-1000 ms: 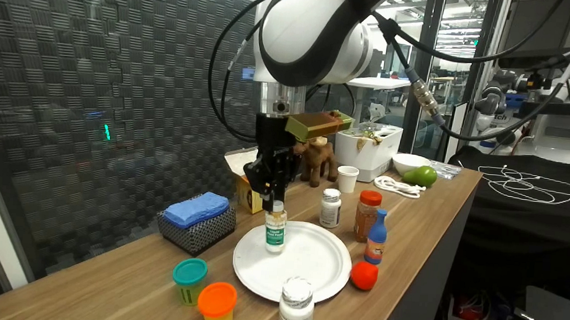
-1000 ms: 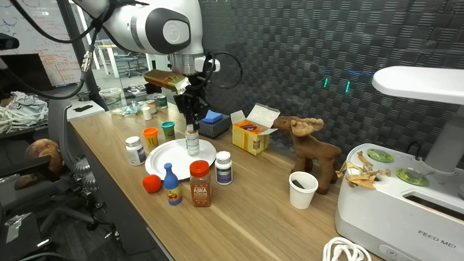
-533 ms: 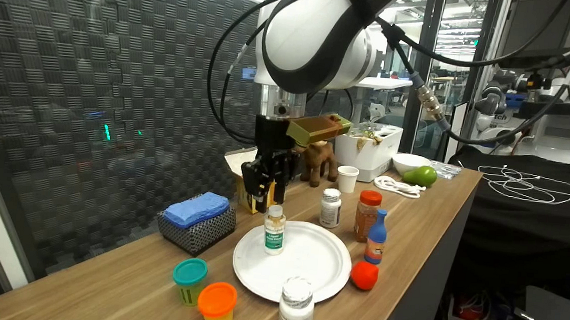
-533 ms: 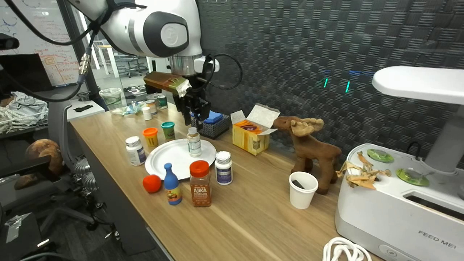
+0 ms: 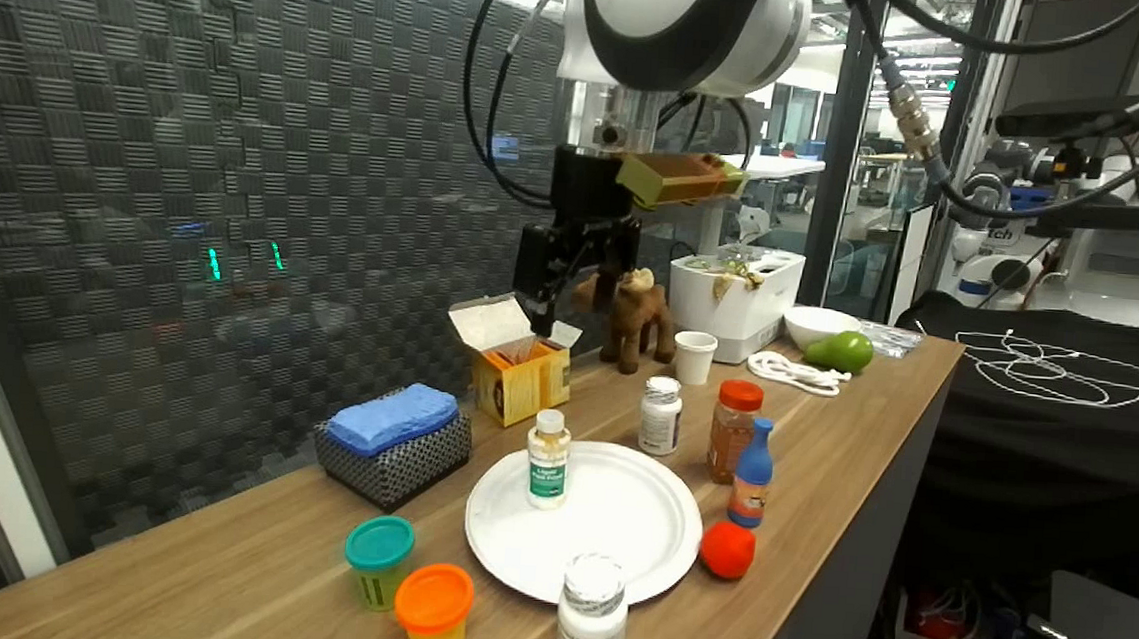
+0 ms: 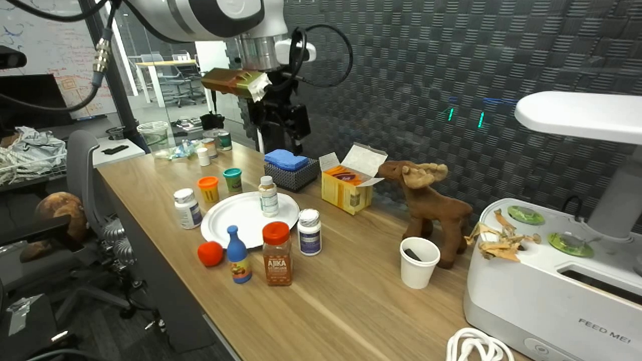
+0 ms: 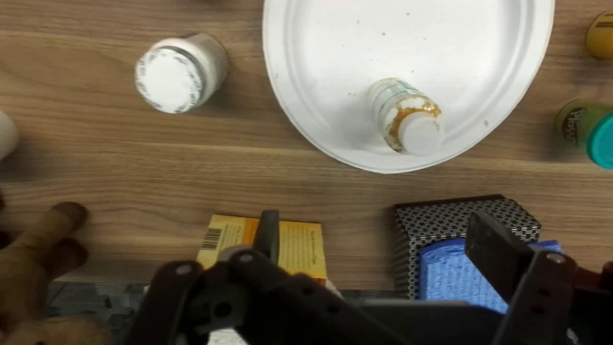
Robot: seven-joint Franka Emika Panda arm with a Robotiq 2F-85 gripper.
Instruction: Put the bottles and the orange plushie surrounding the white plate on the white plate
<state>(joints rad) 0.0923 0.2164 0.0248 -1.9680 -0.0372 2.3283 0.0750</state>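
On the white plate a white-capped bottle with a green label stands upright, apart from my gripper. The jaws are spread wide and empty, high above the table behind the plate. Around the plate stand two white bottles, one in front and one behind, a red-capped jar, a blue bottle, and tubs with a teal lid and an orange lid. The round red-orange plushie lies beside the plate, near the blue bottle.
Below the gripper are a yellow carton with raised flaps and a dark patterned box topped by a blue cloth. A brown moose toy, a paper cup and a white planter stand farther along. A dark wall runs behind.
The gripper has opened and let go of the green-labelled bottle, then risen well above it, towards the back wall. The bottle stays upright on the plate.
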